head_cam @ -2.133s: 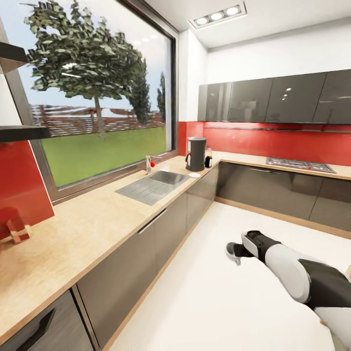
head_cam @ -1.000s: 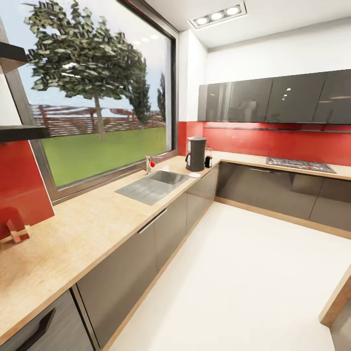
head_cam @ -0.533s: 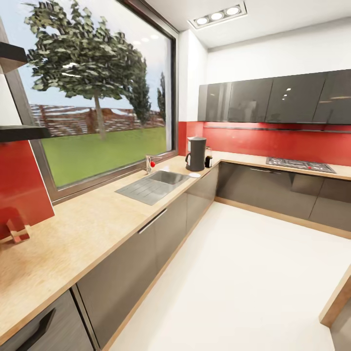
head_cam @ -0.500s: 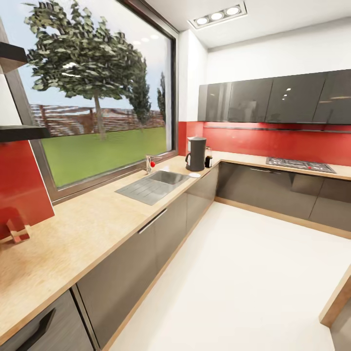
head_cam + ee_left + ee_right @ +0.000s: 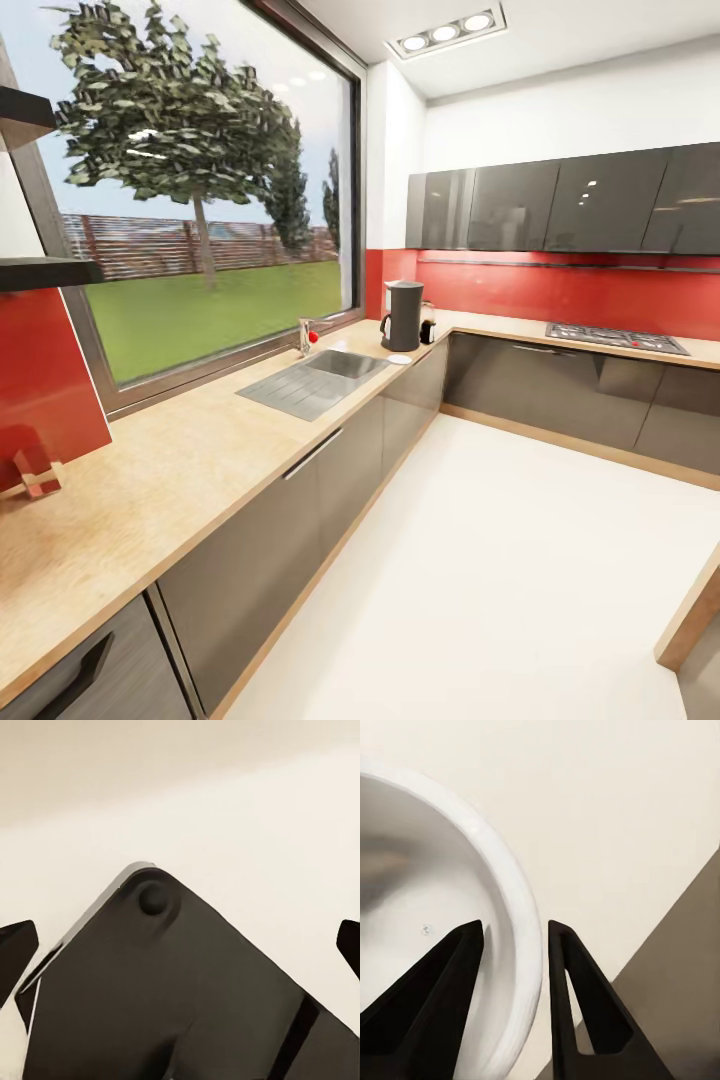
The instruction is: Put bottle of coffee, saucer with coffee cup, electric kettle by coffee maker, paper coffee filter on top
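The white, thick-rimmed coffee cup [image 5: 420,892] was in the right gripper [image 5: 514,928]. In the right wrist view, the two black fingers [image 5: 442,997] sat on either side of its curved wall, one inside the bowl and one outside, pinched narrow on the rim. Pale floor and a darker grey wedge lay beyond it.

The left gripper [image 5: 180,941] stood wide, with just the dark tips showing at the two edges of its wrist view and nothing caught between them. Behind them was a black angular panel with a small round knob [image 5: 154,898], over pale floor.

From the head camera, the tall dark grey matte coffee maker [image 5: 404,315] stood far down the long light wood-grain kitchen countertop [image 5: 190,450], near the corner by the red wall panel. The clear glass electric kettle with black fittings [image 5: 428,324] was just beside it, partly hidden by it. The small flat white saucer [image 5: 399,359] lay on the worktop in front of the coffee maker, close to the counter's edge; whether it touched the machine, I couldn't tell.

Nearer along the counter were a steel sink with a ribbed drainer [image 5: 315,382] and a tap [image 5: 305,335] under the big window. Two thick black floating kitchen shelf boards [image 5: 45,272] jutted out at the near left, above a small red and wooden block [image 5: 35,474]. A gas hob [image 5: 615,338] sat on the far run of counter beneath glossy grey wall cabinets [image 5: 560,205].
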